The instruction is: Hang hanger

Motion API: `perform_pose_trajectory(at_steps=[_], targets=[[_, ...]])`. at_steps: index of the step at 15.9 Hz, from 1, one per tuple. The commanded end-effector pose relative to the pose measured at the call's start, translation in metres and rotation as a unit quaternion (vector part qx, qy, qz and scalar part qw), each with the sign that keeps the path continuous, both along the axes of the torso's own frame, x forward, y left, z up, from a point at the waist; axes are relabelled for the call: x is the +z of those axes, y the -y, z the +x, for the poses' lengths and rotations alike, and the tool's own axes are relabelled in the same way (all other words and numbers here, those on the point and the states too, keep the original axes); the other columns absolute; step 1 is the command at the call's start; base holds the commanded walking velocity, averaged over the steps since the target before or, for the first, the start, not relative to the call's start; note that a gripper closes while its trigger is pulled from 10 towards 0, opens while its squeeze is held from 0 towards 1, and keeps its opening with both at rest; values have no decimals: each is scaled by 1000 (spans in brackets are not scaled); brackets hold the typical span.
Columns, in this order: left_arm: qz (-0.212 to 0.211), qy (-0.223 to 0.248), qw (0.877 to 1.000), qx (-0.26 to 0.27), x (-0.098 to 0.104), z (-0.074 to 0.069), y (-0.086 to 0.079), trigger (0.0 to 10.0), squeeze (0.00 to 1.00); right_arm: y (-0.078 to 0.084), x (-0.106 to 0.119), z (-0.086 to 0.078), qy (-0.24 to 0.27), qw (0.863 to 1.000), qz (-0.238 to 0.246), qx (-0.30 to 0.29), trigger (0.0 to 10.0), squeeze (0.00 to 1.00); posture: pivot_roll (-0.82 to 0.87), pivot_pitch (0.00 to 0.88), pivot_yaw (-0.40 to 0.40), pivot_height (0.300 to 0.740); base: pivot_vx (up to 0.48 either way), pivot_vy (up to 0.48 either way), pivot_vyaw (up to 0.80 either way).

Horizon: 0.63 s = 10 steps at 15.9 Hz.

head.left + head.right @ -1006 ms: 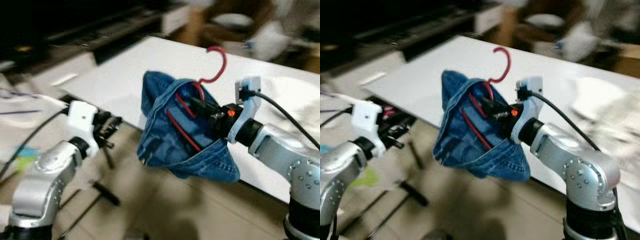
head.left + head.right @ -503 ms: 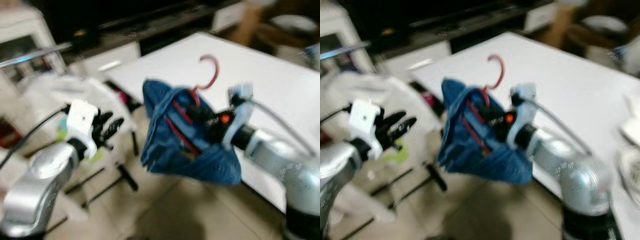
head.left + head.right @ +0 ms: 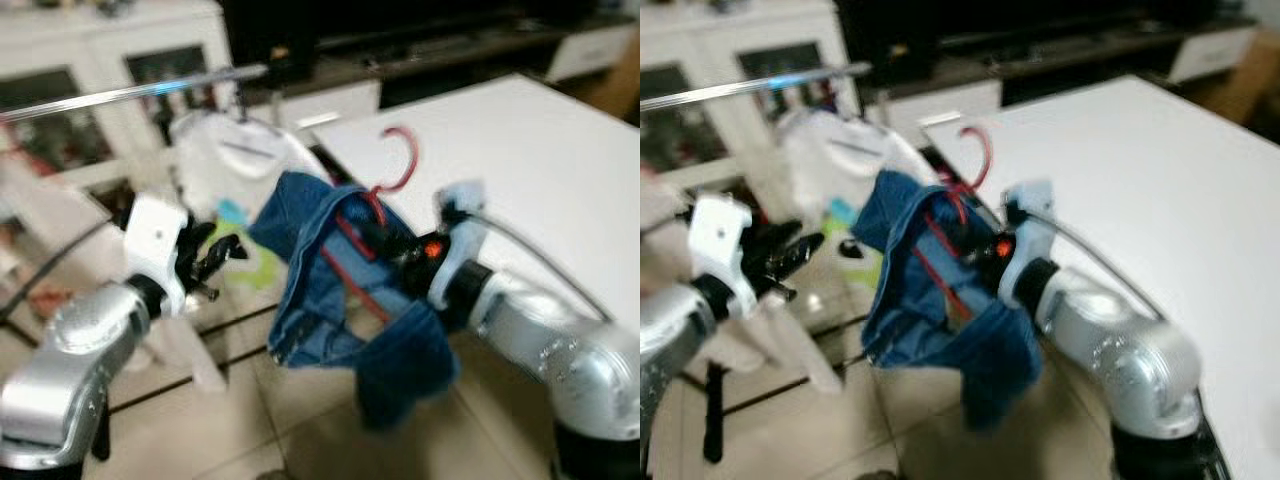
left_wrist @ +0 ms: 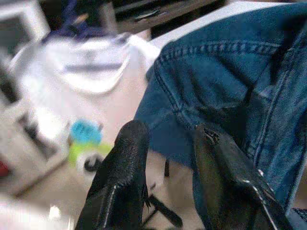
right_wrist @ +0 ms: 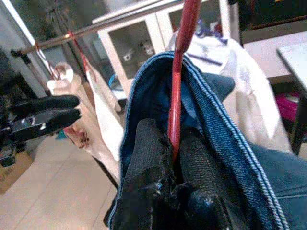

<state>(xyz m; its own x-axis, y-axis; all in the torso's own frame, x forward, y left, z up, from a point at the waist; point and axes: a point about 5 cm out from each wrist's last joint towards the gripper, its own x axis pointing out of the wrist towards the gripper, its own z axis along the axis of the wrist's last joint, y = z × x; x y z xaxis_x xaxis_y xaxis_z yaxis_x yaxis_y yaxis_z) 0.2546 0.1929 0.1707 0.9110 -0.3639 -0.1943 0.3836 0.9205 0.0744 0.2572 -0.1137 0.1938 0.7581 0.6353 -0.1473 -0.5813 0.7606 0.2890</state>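
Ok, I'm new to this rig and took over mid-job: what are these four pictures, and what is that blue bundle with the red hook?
You are looking through a walking humanoid robot's cameras. The two wide pictures come from its head, looking forward and down; they show the same scene. The other two come from cameras on each wrist, looking along that arm's two black fingers.

The right claw is shut on a red hanger, and a piece of blue denim clothing is draped over that hanger. That is your bundle. The left claw is open, holds nothing, and sits just beside the denim.

Behind them a metal rail runs across, with a white garment hanging below it. To the robot's right is a white table. The head pictures are blurred, so finer detail is unclear.
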Motion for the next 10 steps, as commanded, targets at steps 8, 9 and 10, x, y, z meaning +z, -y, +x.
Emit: perform_pose_trajectory(at_steps=[8,9,10], targets=[[23,-5,1000,-2,-37,9,32,10000,0,27,-57,20,23,979,-144,-146,10000,0,-64,5,91,740,0,0,800],[23,-8,1000,-8,-39,9,35,10000,0,31,-63,23,19,975,-150,-160,10000,0,-61,15,102,740,0,0,800],[21,-10,1000,-18,-41,7,39,10000,0,34,-67,27,20,973,-153,-172,10000,0,-60,16,102,740,0,0,800]])
